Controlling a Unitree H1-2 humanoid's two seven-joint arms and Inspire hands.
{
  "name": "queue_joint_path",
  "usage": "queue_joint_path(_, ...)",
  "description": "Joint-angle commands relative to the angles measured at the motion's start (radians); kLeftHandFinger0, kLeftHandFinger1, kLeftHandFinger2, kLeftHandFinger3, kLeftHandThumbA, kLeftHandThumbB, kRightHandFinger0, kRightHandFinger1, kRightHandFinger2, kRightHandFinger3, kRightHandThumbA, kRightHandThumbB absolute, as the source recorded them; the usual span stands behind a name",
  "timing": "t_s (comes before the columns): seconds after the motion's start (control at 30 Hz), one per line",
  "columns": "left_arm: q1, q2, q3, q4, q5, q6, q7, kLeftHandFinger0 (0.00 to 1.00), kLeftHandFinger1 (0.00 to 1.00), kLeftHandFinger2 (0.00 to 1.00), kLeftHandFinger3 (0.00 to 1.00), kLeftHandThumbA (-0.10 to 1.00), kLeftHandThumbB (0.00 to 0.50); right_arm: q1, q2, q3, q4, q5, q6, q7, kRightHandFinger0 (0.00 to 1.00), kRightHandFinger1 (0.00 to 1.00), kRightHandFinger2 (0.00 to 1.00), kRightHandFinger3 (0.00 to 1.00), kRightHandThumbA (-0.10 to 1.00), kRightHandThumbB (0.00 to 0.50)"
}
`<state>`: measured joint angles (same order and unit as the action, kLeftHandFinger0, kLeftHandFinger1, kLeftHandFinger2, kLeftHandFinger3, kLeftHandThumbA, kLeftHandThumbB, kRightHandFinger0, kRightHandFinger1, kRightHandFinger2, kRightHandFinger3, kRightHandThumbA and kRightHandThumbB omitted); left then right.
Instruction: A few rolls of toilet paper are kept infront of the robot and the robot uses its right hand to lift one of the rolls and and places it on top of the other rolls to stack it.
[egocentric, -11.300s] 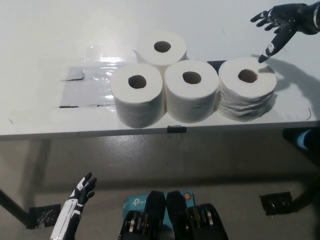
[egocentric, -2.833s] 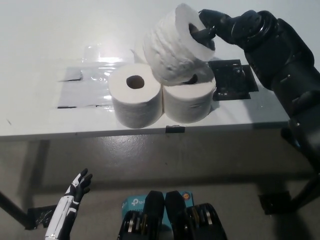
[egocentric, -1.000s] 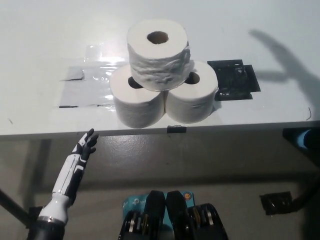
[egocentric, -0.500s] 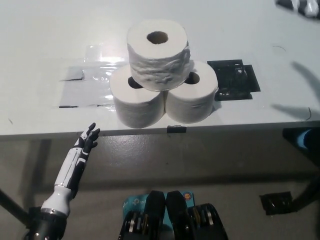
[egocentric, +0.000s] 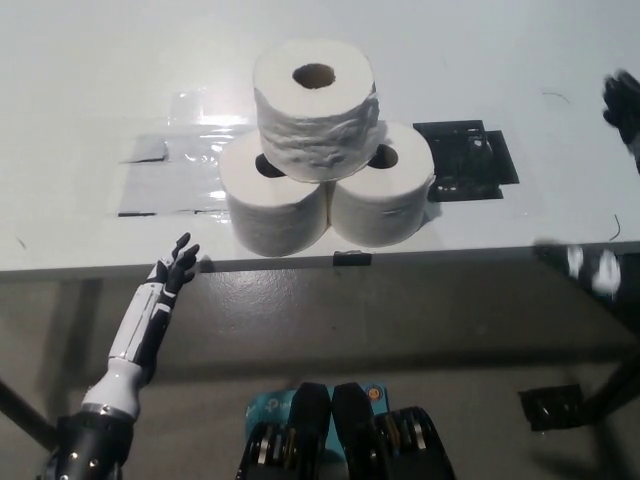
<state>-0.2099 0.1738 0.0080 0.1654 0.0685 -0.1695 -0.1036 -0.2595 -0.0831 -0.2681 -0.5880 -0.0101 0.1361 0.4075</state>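
On the white table (egocentric: 90, 80), left of the rolls, a strip of grey tape under clear glossy film (egocentric: 175, 175) lay flat; to the right of the rolls a black square patch (egocentric: 470, 160) was fixed to the surface, its left margin just beside the right lower roll; a small dark clip (egocentric: 352, 258) sat on the near table edge below the rolls; nothing stood between the rolls and either hand. The top roll (egocentric: 317, 108) stood upright with its core hole facing up, its side wall wrinkled and dented; it rested on the front left roll (egocentric: 272, 205) and the front right roll (egocentric: 385, 198), covering part of each core hole; both lower rolls were smooth, upright and touching each other, close to the near edge. A third supporting roll behind them could not be confirmed. The left hand (egocentric: 178, 268) was raised just below the table edge, left of the stack, fingers spread and holding nothing. The right hand (egocentric: 624, 105) appeared only as a dark blurred shape at the right frame edge, well apart from the stack; its finger state could not be told. The table surface behind and to the far left was bare.
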Motion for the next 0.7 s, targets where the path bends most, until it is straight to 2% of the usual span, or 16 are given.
queue_joint_path(0.0, -0.025, 0.019, 0.016, -0.031, -0.054, -0.035, -0.02, 1.0, 1.0, 1.0, 1.0, 1.0, 0.19, 0.042, 0.037, 0.003, 0.024, 0.069, -0.194, -0.097, 1.0, 1.0, 1.0, 1.0, 1.0, 0.228)
queue_joint_path(0.07, -0.006, 0.021, 0.012, -0.035, -0.047, -0.038, -0.018, 1.0, 1.0, 1.0, 1.0, 1.0, 0.199, 0.063, 0.043, 0.021, 0.104, 0.03, -0.2, -0.102, 1.0, 1.0, 1.0, 1.0, 1.0, 0.227)
queue_joint_path(0.1, 0.004, 0.022, 0.011, -0.04, -0.048, -0.035, -0.02, 1.0, 1.0, 1.0, 1.0, 1.0, 0.192, 0.076, 0.043, 0.029, 0.126, 0.025, -0.215, -0.101, 1.0, 1.0, 1.0, 1.0, 1.0, 0.187)
queue_joint_path(0.13, 0.006, 0.022, 0.01, -0.042, -0.049, -0.033, -0.02, 1.0, 1.0, 1.0, 1.0, 1.0, 0.191, 0.08, 0.04, 0.037, 0.152, 0.02, -0.229, -0.101, 1.0, 1.0, 1.0, 1.0, 1.0, 0.098)
queue_joint_path(0.2, 0.042, 0.021, 0.004, -0.065, -0.047, -0.02, -0.022, 1.0, 1.0, 1.0, 1.0, 1.0, 0.181, 0.114, 0.043, 0.063, 0.218, 0.0, -0.27, -0.109, 1.0, 1.0, 1.0, 1.0, 1.0, 0.104)
queue_joint_path(0.27, 0.067, 0.021, 0.001, -0.065, -0.049, -0.028, -0.022, 1.0, 1.0, 1.0, 1.0, 1.0, 0.185, 0.132, 0.045, 0.084, 0.309, -0.014, -0.332, -0.122, 1.0, 1.0, 1.0, 1.0, 1.0, 0.051)
queue_joint_path(0.3, 0.076, 0.023, 0.0, -0.064, -0.048, -0.035, -0.024, 1.0, 1.0, 1.0, 1.0, 1.0, 0.184, 0.138, 0.047, 0.091, 0.334, -0.016, -0.344, -0.127, 1.0, 1.0, 1.0, 1.0, 1.0, 0.068)
queue_joint_path(0.33, 0.087, 0.024, 0.0, -0.061, -0.052, -0.04, -0.025, 1.0, 1.0, 1.0, 1.0, 1.0, 0.183, 0.142, 0.053, 0.1, 0.381, -0.026, -0.349, -0.14, 1.0, 1.0, 1.0, 1.0, 1.0, 0.12)
queue_joint_path(0.37, 0.104, 0.025, -0.001, -0.066, -0.05, -0.043, -0.026, 1.0, 1.0, 1.0, 1.0, 1.0, 0.184, 0.155, 0.054, 0.109, 0.397, -0.033, -0.355, -0.147, 1.0, 1.0, 1.0, 1.0, 1.0, 0.145)
queue_joint_path(0.47, 0.139, 0.026, -0.005, -0.076, -0.045, -0.048, -0.025, 1.0, 1.0, 1.0, 1.0, 1.0, 0.188, 0.172, 0.055, 0.132, 0.461, -0.053, -0.381, -0.168, 1.0, 1.0, 1.0, 1.0, 1.0, 0.133)
queue_joint_path(0.67, 0.203, 0.022, -0.013, -0.093, -0.05, -0.037, -0.029, 1.0, 1.0, 1.0, 1.0, 1.0, 0.175, 0.202, 0.069, 0.171, 0.574, -0.04, -0.369, -0.192, 1.0, 1.0, 1.0, 1.0, 1.0, 0.174)
